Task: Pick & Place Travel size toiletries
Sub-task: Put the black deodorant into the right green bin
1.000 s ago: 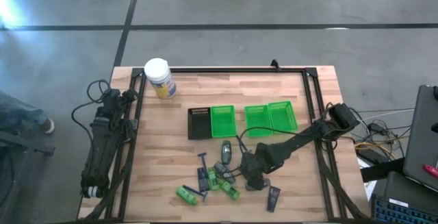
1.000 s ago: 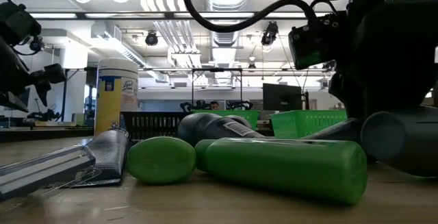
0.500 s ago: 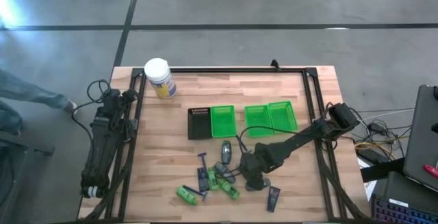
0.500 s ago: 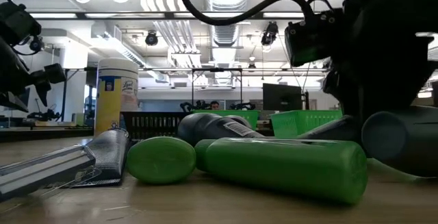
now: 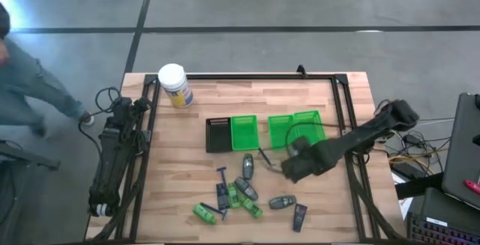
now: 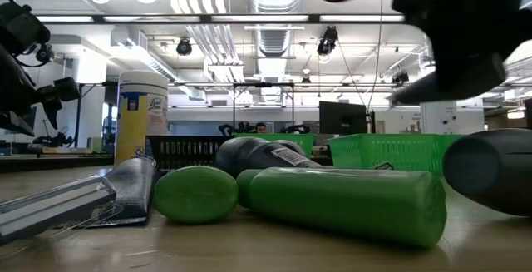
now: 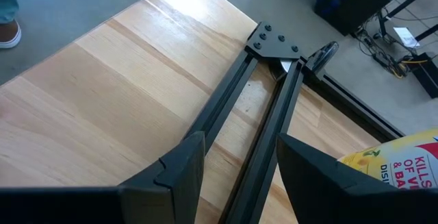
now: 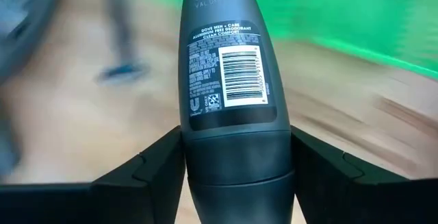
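Right gripper (image 5: 289, 168) sits centre-right in the high view, just below the green trays (image 5: 296, 129), fingers (image 8: 147, 172) clamped on a dark grey tube (image 8: 230, 80) (barcode label facing the wrist camera, tube held upright between both fingers). In the low view the right arm is a dark blur at upper right, off the table. Left gripper (image 7: 236, 162) is parked at the far left edge by the frame rail, fingers (image 7: 174, 172) a moderate gap apart, nothing between them. The rest of the toiletries lie in the lower middle of the high view: a grey tube (image 5: 247, 166) just below the green tray (image 5: 243, 132), another grey tube (image 5: 283, 201) further right and lower, a dark tube (image 5: 299, 216) near the bottom edge of the table (image 5: 172, 177), green bottles (image 5: 203, 213) and (image 5: 252, 209) in a loose cluster with a black stick (image 5: 222, 181) between them. Low view shows a green bottle (image 6: 345, 201) lying on its side in front, the end of another green bottle (image 6: 195, 195) touching it, a grey tube (image 6: 490, 170) at right. Black tray (image 5: 217, 134) touches the green tray's left side. White-lidded jar (image 5: 175, 85) stands upper left on the table. A person (image 5: 26, 88) shows at the left edge, off the table.
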